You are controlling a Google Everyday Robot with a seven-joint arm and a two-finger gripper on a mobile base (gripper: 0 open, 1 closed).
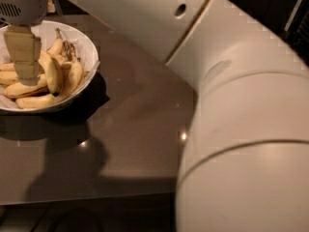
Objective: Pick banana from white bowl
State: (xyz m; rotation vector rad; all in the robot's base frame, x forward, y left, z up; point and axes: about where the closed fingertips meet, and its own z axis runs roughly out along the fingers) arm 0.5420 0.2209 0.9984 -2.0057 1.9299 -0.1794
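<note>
ok so this looks like the reach-in step, grasp not made yet as far as I can judge; the pincer hangs down above the white bowl at the top left, its tip over the fruit on the left half of the pile. From this angle it's just one beige slab seen side-on, so I honestly can't tell whether the pincer is wide or narrow, or whether it's touching anything.

The banana, the fat curvy one with the dark tip, sits in the bowl just to the right of the pincer, lying across the other bananas and leaning toward the right wall; it's resting on the pile, not lifted. The bowl sits on the dark counter near its left edge; the big white arm fills the whole right side of the view.

Next move, my guess: the pincer needs to be centred over the thick middle of that banana rather than its neighbours, straddle it across its width, then close and lift straight up; the fruit is packed tight, so a neighbour could get nudged or dragged along, and the thin bowl rim is close by.
</note>
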